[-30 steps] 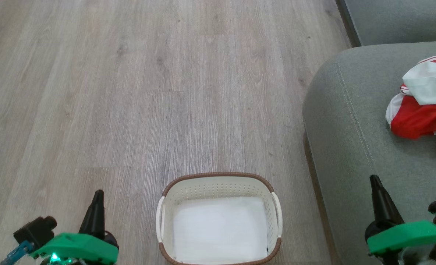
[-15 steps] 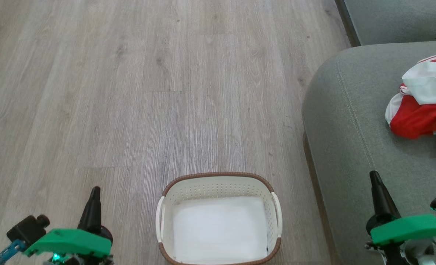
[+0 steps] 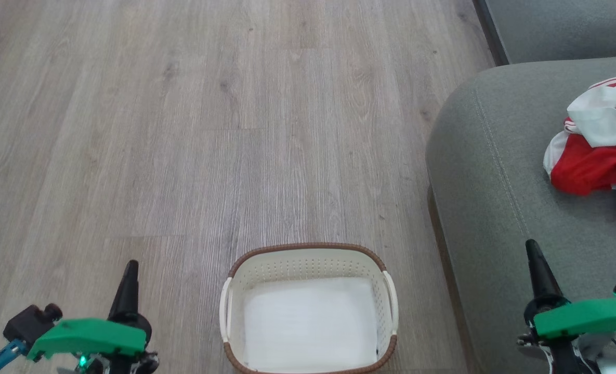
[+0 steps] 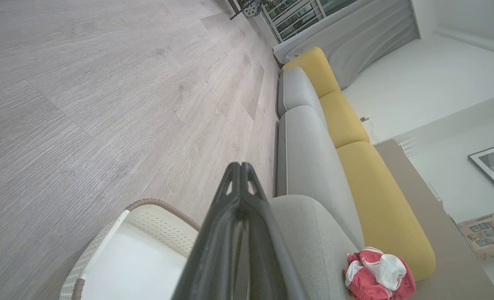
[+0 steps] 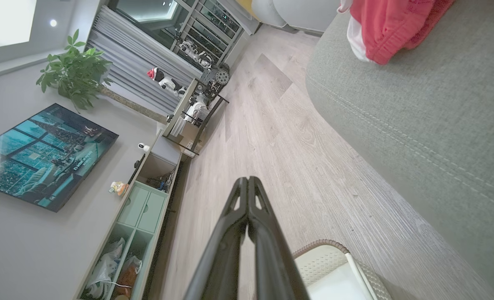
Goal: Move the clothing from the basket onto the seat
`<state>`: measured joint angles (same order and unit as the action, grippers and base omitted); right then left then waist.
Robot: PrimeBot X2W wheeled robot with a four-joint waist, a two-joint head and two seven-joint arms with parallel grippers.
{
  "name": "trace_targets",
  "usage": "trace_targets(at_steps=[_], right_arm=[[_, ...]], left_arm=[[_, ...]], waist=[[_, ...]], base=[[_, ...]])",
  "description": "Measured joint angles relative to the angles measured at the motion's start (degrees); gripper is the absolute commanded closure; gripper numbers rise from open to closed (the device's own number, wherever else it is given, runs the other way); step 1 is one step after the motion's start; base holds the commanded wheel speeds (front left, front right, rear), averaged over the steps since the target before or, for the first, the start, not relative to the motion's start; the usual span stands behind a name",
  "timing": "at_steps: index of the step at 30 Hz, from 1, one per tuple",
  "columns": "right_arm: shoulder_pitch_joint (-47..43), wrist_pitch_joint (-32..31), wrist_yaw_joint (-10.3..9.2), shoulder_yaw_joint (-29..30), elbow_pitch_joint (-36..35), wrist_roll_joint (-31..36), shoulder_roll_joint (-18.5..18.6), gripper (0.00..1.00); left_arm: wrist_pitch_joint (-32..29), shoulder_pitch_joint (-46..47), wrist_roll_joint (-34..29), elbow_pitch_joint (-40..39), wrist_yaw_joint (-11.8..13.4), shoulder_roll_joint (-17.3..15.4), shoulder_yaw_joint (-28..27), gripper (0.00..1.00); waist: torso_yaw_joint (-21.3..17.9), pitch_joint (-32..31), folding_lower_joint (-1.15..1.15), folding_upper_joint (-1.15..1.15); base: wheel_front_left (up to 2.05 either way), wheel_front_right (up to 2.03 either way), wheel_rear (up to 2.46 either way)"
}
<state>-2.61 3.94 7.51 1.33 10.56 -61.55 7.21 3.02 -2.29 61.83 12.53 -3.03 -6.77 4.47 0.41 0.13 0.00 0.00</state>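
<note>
The cream basket [image 3: 308,262] with a brown rim stands on the floor at the bottom centre, holding nothing but its white bottom; its rim also shows as basket [image 4: 155,206] and basket [image 5: 322,246]. Red and white clothing [image 3: 599,145] lies bunched on the grey-green seat [image 3: 495,166] at the right, seen too as clothing [image 4: 378,275] and clothing [image 5: 388,25]. My left gripper [image 3: 130,267] is shut and empty, left of the basket over the floor. Over the seat's front part my right gripper [image 3: 532,246] is shut and empty, well short of the clothing.
Pale wood floor [image 3: 209,130] stretches ahead and left. More sofa cushions, grey and yellow [image 4: 347,121], run on beyond the seat. A low cabinet [image 5: 142,208], a plant and a wall picture stand across the room.
Both grippers have shifted slightly away from the bottom of the head view, the left one drifting a little left. Basket and clothing have not moved.
</note>
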Motion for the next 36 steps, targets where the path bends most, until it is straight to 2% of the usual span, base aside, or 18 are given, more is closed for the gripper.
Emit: trace_targets(at_steps=[36], right_arm=[[3.7, -5.8, -0.01, 3.0, 3.4, -21.0, -2.0, 1.0]], left_arm=[[-6.0, 3.4, 20.3, 2.1, -2.6, 2.5, -5.4, 1.0]], waist=[[-0.3, 0.0, 0.0, 0.0]], base=[[0.0, 0.0, 0.0]])
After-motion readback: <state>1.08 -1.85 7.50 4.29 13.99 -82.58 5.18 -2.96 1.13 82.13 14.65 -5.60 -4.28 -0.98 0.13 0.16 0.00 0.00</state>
